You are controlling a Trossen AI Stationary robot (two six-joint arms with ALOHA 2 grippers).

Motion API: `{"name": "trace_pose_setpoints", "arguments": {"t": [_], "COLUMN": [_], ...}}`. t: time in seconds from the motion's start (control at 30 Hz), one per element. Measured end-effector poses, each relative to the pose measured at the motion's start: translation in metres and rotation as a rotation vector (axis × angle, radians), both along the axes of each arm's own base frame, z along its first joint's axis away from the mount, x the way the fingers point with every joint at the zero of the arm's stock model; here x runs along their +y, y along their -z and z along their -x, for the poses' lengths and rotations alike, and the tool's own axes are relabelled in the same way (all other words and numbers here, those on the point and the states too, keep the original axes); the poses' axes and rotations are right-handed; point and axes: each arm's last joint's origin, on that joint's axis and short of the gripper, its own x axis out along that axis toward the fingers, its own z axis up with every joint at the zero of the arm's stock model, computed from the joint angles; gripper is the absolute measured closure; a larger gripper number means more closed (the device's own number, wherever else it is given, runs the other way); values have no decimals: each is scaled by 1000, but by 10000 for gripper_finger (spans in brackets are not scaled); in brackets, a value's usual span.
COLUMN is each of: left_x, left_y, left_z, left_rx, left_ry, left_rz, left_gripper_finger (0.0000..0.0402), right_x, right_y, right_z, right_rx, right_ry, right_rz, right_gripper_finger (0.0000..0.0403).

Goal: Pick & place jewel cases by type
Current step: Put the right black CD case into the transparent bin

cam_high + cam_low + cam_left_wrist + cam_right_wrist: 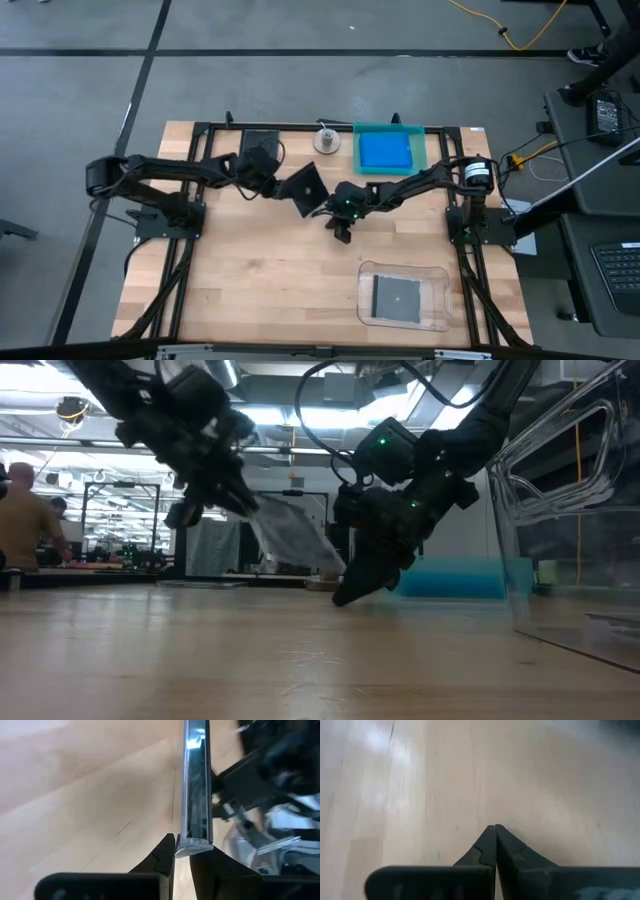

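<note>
Nearest you, the clear tray [432, 272] sits at the table's [250, 290] front right with 1 dark jewel case [396, 297] lying flat inside it.

Mid-table, your left gripper [181, 851] is pinched narrow on the edge of another dark jewel case [196, 790], carrying it tilted in the air above the wood; in the high view that case [305, 188] shows as a dark square just beside the right gripper [341, 232]. The right gripper's fingers are pressed together on nothing, tips angled down close to the tabletop.

Judge the held case as light, stiff and slick: thin hard plastic that can pivot or slip in a 2-finger edge grip, and likely cracks if squeezed hard or dropped. Your hold is on 1 edge only, so move it gently and keep it clear of the right arm, which is very near.

Farthest back, the teal tray [416, 134] holds a blue jewel case [384, 151], with 1 more dark case [258, 139] lying behind the left arm.
</note>
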Motion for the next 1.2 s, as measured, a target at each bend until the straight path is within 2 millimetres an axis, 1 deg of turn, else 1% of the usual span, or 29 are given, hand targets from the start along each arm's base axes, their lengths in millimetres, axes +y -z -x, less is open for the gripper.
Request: {"name": "trace_pose_setpoints", "arguments": {"t": [0.13,0.23,0.33,0.43,0.57,0.73,0.9,1.03,1.13,1.2], "left_x": [2,7,12,14,13,12,10,9,7,6], "left_y": [-22,-39,-57,-76,-96,-112,-148,-180,-204,-217], "left_z": [13,24,34,43,52,60,60,61,63,65], "left_rx": [-81,-156,-259,-382,-521,-596,-661,-667,-679,-673], "left_ry": [-30,-59,-69,-98,-117,-89,6,91,156,185], "left_rz": [-47,-123,-227,-295,-349,-385,-530,-731,-900,-1013], "left_gripper_finger": [368,368,368,368,368,368,368,368,368,368], "right_x": [0,-4,-13,-19,-23,-23,-18,-15,-13,-13], "right_y": [-11,-28,-56,-86,-134,-191,-237,-265,-282,-289], "right_z": [9,17,23,31,47,81,120,150,165,171], "right_rx": [45,60,4,-66,-221,-406,-597,-748,-865,-921], "right_ry": [-16,8,80,149,262,388,455,522,535,535], "right_rz": [58,144,217,258,335,414,419,400,413,435], "right_gripper_finger": [398,398,398,398,398,398,398,398,398,398]}}
